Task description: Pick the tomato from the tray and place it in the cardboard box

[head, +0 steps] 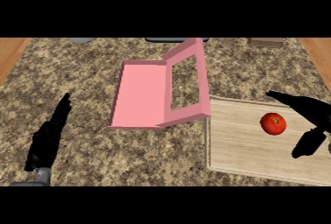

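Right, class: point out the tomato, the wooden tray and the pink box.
tomato [273, 123], head view, middle of its red skin.
wooden tray [239, 148], head view, bare board left of centre.
pink box [139, 94], head view, flat inner floor.

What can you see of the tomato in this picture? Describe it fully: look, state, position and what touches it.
The tomato is round, glossy red, with a small dark stem spot on top, and looks whole. It sits on the pale wooden tray, toward its right part. The right hand is spread open around it from the right, fingers above and thumb below, but no contact shows. The pink box lies apart, to its left.
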You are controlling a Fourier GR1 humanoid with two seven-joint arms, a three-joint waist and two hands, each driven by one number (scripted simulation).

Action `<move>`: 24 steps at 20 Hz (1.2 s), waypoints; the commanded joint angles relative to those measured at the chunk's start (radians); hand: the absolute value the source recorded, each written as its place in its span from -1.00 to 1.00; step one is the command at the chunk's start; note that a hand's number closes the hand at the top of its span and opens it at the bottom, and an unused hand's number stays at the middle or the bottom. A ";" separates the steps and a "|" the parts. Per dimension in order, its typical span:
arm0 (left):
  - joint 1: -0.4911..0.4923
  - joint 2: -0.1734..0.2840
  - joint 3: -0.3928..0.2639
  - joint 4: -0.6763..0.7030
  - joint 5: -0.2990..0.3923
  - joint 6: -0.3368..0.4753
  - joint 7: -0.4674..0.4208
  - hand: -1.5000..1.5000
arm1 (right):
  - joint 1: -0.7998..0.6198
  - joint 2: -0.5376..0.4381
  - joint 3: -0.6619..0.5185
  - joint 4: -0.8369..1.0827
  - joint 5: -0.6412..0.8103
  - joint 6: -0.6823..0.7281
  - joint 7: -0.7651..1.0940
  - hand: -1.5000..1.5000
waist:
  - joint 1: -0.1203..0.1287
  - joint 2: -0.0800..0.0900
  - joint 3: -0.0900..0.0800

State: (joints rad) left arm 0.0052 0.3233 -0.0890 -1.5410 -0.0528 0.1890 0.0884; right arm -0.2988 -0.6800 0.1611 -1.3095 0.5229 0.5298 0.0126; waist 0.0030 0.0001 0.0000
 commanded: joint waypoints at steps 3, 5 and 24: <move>0.018 -0.002 0.055 0.009 0.012 -0.079 -0.018 0.00 | 0.010 0.074 -0.028 0.014 0.091 -0.009 -0.012 -1.00 | 0.001 0.000 0.000; 0.041 -0.054 0.026 -0.006 -0.046 -0.032 -0.019 0.00 | 0.027 0.041 -0.074 0.014 0.092 0.031 -0.067 -1.00 | -0.001 -0.001 0.000; -0.044 -0.102 0.101 -0.010 -0.114 -0.108 0.050 0.00 | 0.048 0.190 -0.092 0.064 0.298 -0.008 -0.091 -1.00 | -0.004 -0.001 0.000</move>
State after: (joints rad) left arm 0.0012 0.2336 0.0009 -1.5667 -0.1493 0.0866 0.1190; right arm -0.2859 -0.5088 0.0622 -1.1968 0.7868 0.5051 -0.1050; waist 0.0029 0.0001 0.0001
